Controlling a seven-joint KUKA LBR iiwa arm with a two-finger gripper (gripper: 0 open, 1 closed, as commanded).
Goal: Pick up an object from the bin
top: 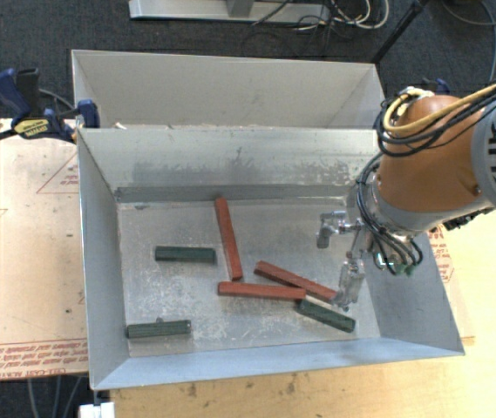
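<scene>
Grey metal bin [99, 233]: sloped walls around a flat floor, with six small bars lying flat on the floor, three red-brown and three dark green.
Arm [426, 159]: orange-covered, with cables looped over it; it reaches in over the bin's right wall.
Gripper [347, 294]: low over the right front part of the floor, pointing down.
Gripper state: whether it is spread or pressed together cannot be told from this view.
Nearest thing: the slanted red-brown bar [295, 279], which runs from mid-floor down towards the right. The gripper's tip stands at its right end; whether the two touch cannot be told.
Next nearest: the right-hand dark green bar [326, 316], just in front of the gripper's tip and close to the front wall. Its left end is at the level red-brown bar's right end.
Level red-brown bar [261, 291]: just in front of the slanted one, lying left to right, and very close to it or touching.
Upright red-brown bar [227, 238]: runs from near the back wall forward, and its near end meets the left end of the level bar.
Middle dark green bar [185, 254]: left of the upright bar and apart from it.
Front-left dark green bar [158, 328]: in the front left corner, well apart from the gripper.
</scene>
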